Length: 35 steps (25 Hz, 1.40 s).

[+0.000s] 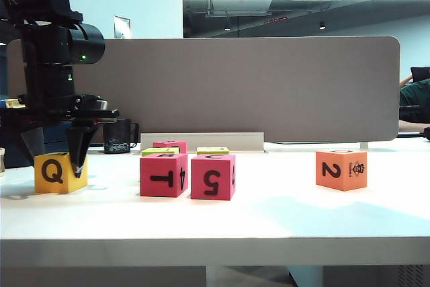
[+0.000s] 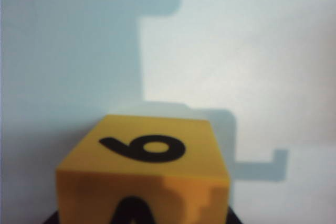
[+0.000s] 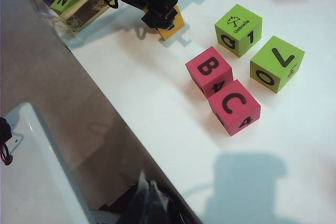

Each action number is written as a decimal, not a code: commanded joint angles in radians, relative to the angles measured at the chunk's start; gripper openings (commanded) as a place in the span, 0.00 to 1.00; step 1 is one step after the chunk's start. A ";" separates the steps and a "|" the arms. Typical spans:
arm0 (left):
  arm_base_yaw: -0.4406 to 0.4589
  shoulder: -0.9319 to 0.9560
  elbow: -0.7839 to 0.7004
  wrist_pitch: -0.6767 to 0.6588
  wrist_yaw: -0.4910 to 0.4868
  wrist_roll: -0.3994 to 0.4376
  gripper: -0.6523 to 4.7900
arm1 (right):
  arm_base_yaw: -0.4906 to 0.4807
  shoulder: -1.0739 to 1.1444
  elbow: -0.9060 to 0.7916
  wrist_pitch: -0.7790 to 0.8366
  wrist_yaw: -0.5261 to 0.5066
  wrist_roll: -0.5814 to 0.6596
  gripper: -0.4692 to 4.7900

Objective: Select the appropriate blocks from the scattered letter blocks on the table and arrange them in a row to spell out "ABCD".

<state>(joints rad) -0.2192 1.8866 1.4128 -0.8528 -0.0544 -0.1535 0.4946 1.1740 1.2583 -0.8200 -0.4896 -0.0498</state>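
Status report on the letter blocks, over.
Left gripper down around yellow Q block, closing. Right gripper shut, arm parked. B block and C block touching. Path clear.

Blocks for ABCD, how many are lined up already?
Two: the magenta B block and C block sit touching. The left gripper is over the yellow block, jaws astride it. The orange block waits far off. The right gripper hangs apart from the blocks.

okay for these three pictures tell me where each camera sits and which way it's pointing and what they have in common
Exterior view: low at the table's front edge, facing the back divider; left arm and left claw at the yellow-orange block.
Left wrist view: on the left arm, close above that block; hardly any robot shows.
Right wrist view: high, angled down across the table; right claw's tips at the bottom edge, left arm visible.
Shared: yellow-orange block, both magenta blocks.
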 commanded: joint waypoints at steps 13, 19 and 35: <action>-0.079 -0.005 0.003 -0.013 0.167 0.001 0.62 | 0.000 -0.001 0.004 0.016 0.002 0.000 0.09; -0.103 -0.004 0.003 -0.014 0.173 -0.004 0.62 | 0.000 -0.001 0.004 0.016 0.002 0.000 0.09; -0.158 -0.003 0.003 0.050 0.163 -0.004 0.64 | 0.000 -0.001 0.004 0.002 0.002 0.000 0.09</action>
<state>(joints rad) -0.3767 1.8858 1.4136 -0.8085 0.1093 -0.1551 0.4942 1.1744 1.2583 -0.8276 -0.4892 -0.0498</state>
